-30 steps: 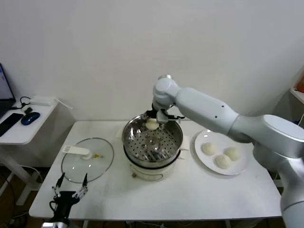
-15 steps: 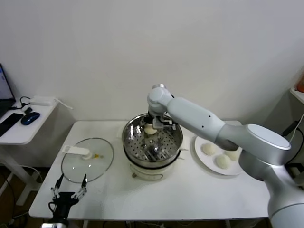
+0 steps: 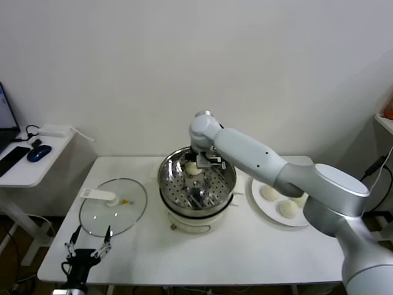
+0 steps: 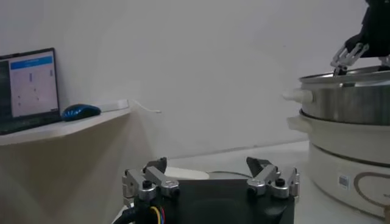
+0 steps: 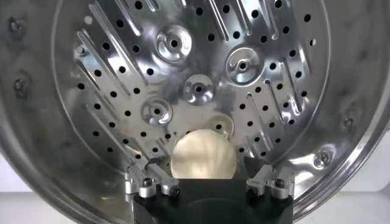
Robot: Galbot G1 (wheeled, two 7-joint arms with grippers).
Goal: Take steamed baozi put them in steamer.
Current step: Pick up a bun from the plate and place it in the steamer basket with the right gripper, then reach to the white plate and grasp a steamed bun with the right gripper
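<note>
First bun delivered into steamer (image 3: 198, 178); three remaining on plate (image 3: 261, 203).

Right gripper (image 5: 210, 182) lowered inside steamer at far rim, fingers (image 5: 141, 180) spread wide, released; one baozi (image 5: 203, 157) resting on perforated floor between fingers, apparently no longer gripped; three further baozi (image 3: 269, 192) on white plate just right of steamer, to be transferred. Left gripper (image 4: 210, 181) parked low at front-left table corner, open, empty. Glass lid (image 3: 113, 211) lying left of steamer on white table (image 3: 245, 258); plain white wall behind; side desk with mouse (image 3: 38, 153) at far left.
</note>
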